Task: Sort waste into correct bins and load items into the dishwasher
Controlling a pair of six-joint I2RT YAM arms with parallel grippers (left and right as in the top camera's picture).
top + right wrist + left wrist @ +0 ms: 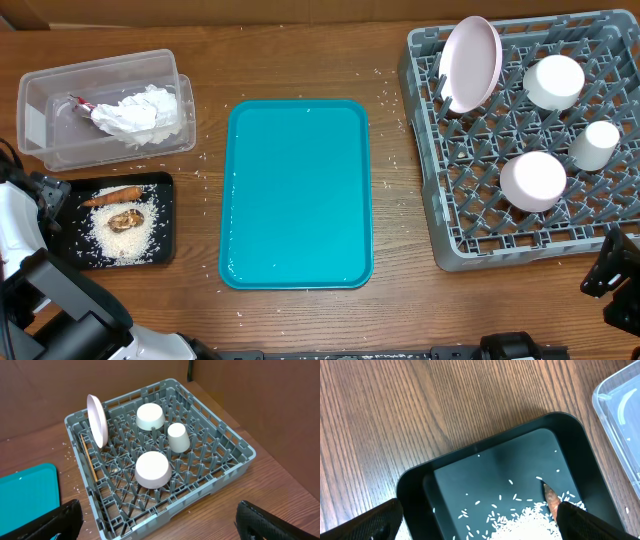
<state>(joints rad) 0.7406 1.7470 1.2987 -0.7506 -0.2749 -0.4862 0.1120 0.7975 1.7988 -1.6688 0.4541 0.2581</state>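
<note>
A grey dish rack (450, 245) at the right holds a pink plate (470, 62) on edge, two upturned bowls (553, 80) (533, 180) and an upturned cup (596, 145); it also shows in the right wrist view (215, 487). A black tray (160, 215) at the left holds rice (125, 238), a carrot (112, 196) and a brown scrap (126, 219). A clear bin (40, 120) holds crumpled white paper (142, 112). My left gripper (477, 530) is open above the black tray (485, 467), by the carrot tip (551, 496). My right gripper (159, 527) is open and empty before the rack.
An empty teal tray (296, 190) lies in the middle of the wooden table. Loose rice grains are scattered on the wood around the teal tray and the rack. A thin wooden stick (89, 462) lies in the rack's left side.
</note>
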